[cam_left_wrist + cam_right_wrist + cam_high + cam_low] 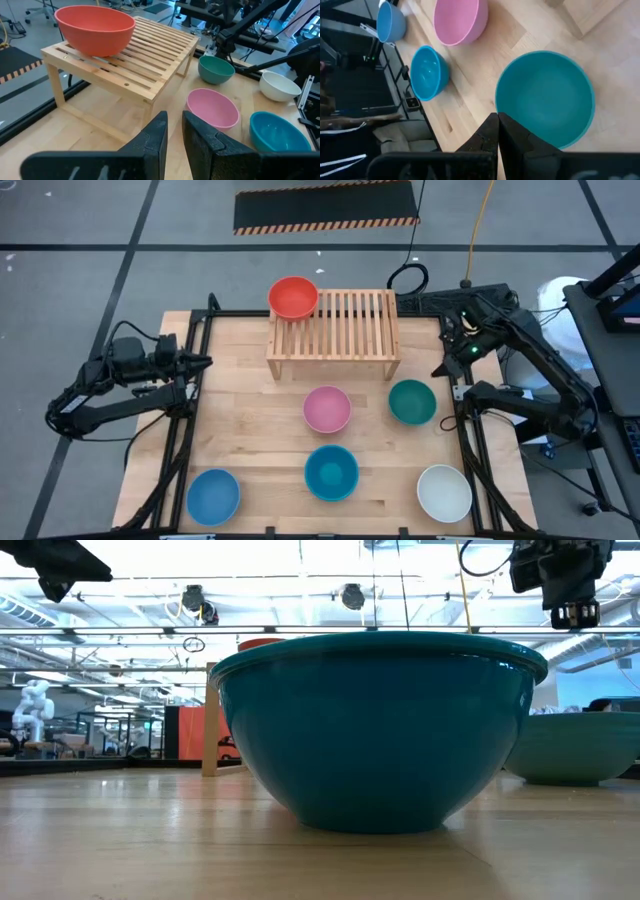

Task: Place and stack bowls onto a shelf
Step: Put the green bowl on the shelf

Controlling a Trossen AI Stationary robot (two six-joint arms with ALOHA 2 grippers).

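High view: showed the shelf (333, 335) at the far middle of the wooden table (240, 420), with the red bowl (293, 297) seated on its left end, partly overhanging the far left corner. Found the pink bowl (327, 408) on the tabletop just in front of the shelf, the dark green bowl (412, 401) to its right, the teal bowl (331, 472) nearer the front edge in the middle, the light blue bowl (213, 495) at the front left corner and the white bowl (444, 492) at the front right. Placed the left gripper (205, 361) at the table's left edge, level with the shelf front, well apart from every bowl, holding nothing. Placed the right gripper (443, 367) at the right edge, just beyond the dark green bowl, also empty. Left wrist view: caught the left gripper's fingers (152, 142) slightly parted with a narrow gap between them, aimed toward the shelf and the pink bowl. Right wrist view: caught the right gripper's fingers (487, 135) pressed together, hanging above the rim of the dark green bowl without touching it. Low view: filled mostly by the teal bowl close to the lens, with the right gripper high at the upper right.
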